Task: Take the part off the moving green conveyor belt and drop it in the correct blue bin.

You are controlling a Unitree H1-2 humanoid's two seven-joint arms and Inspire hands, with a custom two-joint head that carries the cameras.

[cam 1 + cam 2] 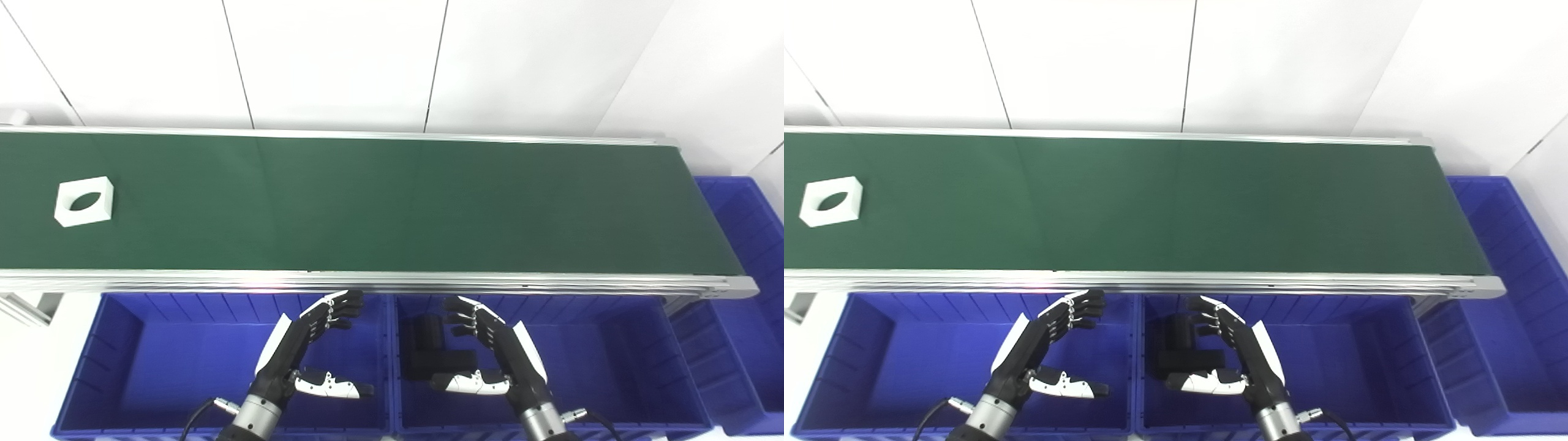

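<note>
A white square part with an oval hole [84, 201] lies on the green conveyor belt [380, 202] near its left end. My left hand [306, 349] hovers open over the left blue bin [141, 367], below the belt's near rail. My right hand [490, 352] hovers open over the middle blue bin [612, 367], palm facing the left hand. Both hands hold nothing and are far right of the white part. A black part [432, 355] lies in the middle bin, partly hidden behind the right hand.
A third blue bin [741, 294] stands at the belt's right end. Aluminium rails [367, 282] edge the belt front and back. White wall panels rise behind it. A metal frame leg [27, 306] shows at the lower left.
</note>
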